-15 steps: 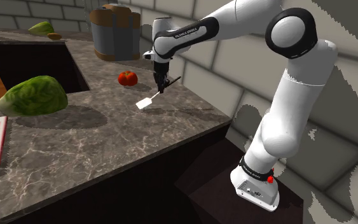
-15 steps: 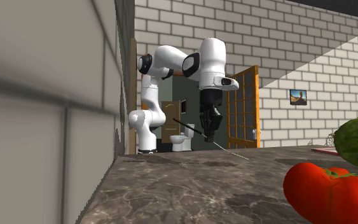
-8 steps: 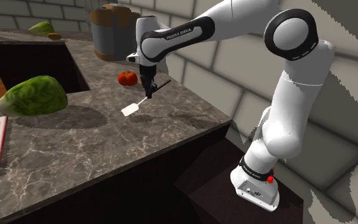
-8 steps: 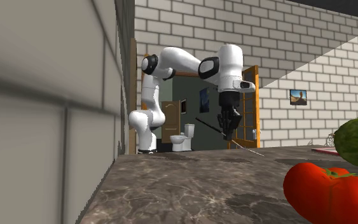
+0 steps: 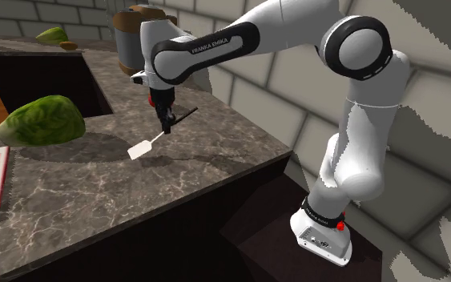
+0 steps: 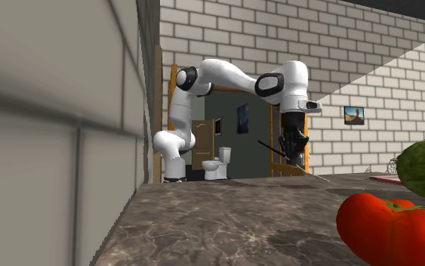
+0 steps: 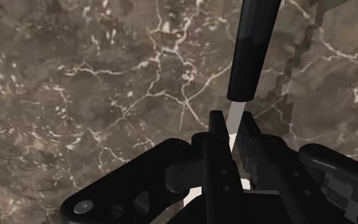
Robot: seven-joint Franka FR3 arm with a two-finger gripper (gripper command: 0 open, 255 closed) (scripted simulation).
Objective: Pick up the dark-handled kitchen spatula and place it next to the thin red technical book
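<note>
Stone countertop (image 5: 95, 188) beneath spatula (image 5: 141, 149) (brick walls (image 6: 226, 30))

The white Franka arm with dark joints (image 5: 360, 160) rises from five o'clock in the shoulder view, bends high, and reaches toward ten o'clock. Its all-black two-finger gripper (image 5: 167, 126) points down, clamped on a dark-handled spatula (image 5: 140, 150) by the thin shaft.
</note>
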